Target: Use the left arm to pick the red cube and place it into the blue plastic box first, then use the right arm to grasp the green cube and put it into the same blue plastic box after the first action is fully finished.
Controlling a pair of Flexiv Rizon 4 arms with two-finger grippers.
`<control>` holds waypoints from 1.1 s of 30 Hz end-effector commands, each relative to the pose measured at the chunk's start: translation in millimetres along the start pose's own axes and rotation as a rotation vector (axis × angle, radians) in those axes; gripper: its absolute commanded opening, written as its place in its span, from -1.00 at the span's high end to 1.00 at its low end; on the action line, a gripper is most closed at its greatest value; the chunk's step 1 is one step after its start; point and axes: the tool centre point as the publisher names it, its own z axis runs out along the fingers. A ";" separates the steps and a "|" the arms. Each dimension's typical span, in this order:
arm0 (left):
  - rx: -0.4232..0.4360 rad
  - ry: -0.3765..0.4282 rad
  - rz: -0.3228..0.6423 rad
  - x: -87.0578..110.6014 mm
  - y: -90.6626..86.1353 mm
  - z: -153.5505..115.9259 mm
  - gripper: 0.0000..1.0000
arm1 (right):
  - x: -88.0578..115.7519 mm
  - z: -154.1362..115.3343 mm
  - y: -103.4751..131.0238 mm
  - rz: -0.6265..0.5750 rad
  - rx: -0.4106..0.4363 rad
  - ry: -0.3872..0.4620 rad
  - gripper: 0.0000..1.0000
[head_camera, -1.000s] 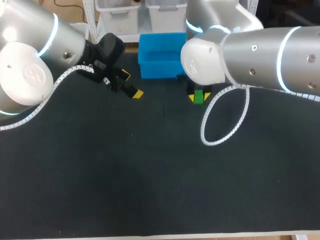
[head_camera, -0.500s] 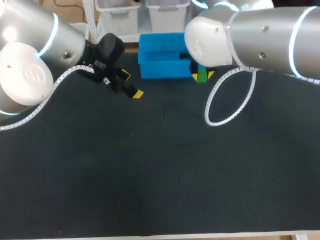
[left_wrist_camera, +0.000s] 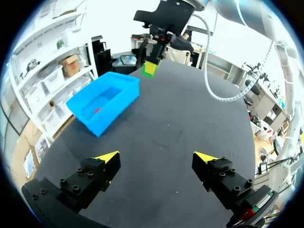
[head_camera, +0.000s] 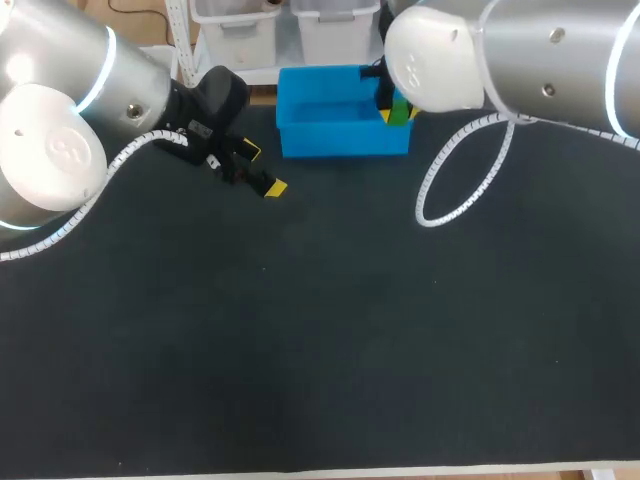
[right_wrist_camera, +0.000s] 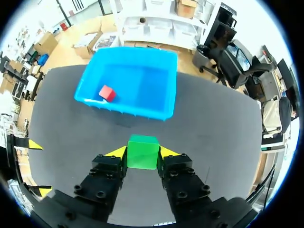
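**Q:** What is shown in the head view?

**A:** The right tool (head_camera: 398, 108), carried by the right arm (head_camera: 520, 60), is seen closed on the green cube (head_camera: 400, 113), which is gripped between the yellow tips. The blue plastic box (head_camera: 340, 140) is found just beside this tool, which is placed at the box's right end. Whether the cube is over the rim cannot be told. The left tool (head_camera: 262, 170) is held low over the dark counter (head_camera: 300, 330). The blue plastic box is near it, and nothing is held between its parted fingers.

**Q:** What is added by the left wrist view?

**A:** The left tool (left_wrist_camera: 156, 157) is shown wide and empty, with bare counter between its tips. The blue plastic box (left_wrist_camera: 107, 122) is set ahead of it and off to one side, and the red cube (left_wrist_camera: 97, 110) is partly seen inside. Farther ahead, the green cube (left_wrist_camera: 150, 68) is held clear of the counter by the right tool, past the box's far corner.

**Q:** And by the right wrist view?

**A:** The green cube (right_wrist_camera: 143, 152) is clamped from two sides between the right tool's fingers (right_wrist_camera: 170, 153). The blue plastic box (right_wrist_camera: 124, 109) lies open ahead of the tool. The red cube (right_wrist_camera: 107, 93) is seen resting on its floor, near one corner.
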 end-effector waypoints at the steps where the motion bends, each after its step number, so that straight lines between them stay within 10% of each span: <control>1: 0.002 -0.005 0.003 1.2 0.7 -0.2 -1.00 | -6.7 -4.4 -3.9 -0.008 -0.028 -0.016 1.00; 33: 0.002 -0.005 0.003 1.2 0.7 -0.2 -1.00 | -87.6 -1.6 11.5 -0.193 -0.232 -0.108 1.00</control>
